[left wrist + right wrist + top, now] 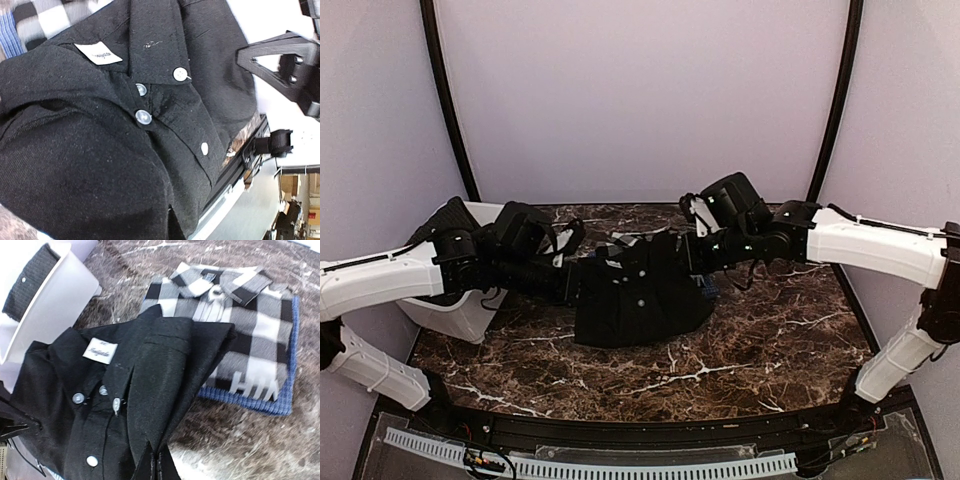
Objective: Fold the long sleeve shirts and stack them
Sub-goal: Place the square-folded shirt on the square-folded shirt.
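Note:
A black long sleeve shirt (638,295) hangs stretched between my two grippers just above the table. My left gripper (576,279) is shut on its left side and my right gripper (694,254) on its right side. In the left wrist view the black shirt (100,150) with its white neck label fills the frame, and only a dark tip of the left gripper (171,222) pokes out of the cloth. In the right wrist view the right gripper (157,456) pinches a fold of the black shirt (150,370). Behind it the folded checked, blue-edged shirt (240,325) lies flat on the table.
A white bin (470,305) stands at the table's left edge with more black cloth (445,222) in it; the right wrist view shows this bin (55,295) too. The dark marble table (760,345) stretches to the front and right.

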Robot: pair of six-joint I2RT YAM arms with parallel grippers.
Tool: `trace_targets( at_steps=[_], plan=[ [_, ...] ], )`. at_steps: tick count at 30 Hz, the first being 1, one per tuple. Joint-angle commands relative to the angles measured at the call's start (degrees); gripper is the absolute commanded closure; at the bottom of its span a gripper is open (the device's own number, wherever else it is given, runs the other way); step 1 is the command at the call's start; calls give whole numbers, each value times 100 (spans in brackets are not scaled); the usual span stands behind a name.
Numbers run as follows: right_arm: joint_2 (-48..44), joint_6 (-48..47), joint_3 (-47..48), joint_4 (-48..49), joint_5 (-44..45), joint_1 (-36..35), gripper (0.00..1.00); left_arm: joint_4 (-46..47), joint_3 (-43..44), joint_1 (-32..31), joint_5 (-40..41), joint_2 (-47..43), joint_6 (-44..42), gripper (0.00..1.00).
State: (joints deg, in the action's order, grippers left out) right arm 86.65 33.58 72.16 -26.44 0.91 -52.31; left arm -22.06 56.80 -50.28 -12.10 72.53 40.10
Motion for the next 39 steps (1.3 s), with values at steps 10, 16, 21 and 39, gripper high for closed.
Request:
trace_targets(
  at_steps=[10,16,21,39],
  plan=[
    [1299,-966,1625,581,-573,1310,100,485,1572,1077,-42,1698,-860,100],
    [2023,-1077,1952,699,-1004,1791,100,474,2258,1233,68,2665,-981,100],
    [2338,-1091,1978,742,-1165,2009,100,339,2602,1453,41,3179,-976,100],
    [3058,-1280,1621,813,-1135,2485,80,468,2166,1979,-530,3862,-670,81]
  ],
)
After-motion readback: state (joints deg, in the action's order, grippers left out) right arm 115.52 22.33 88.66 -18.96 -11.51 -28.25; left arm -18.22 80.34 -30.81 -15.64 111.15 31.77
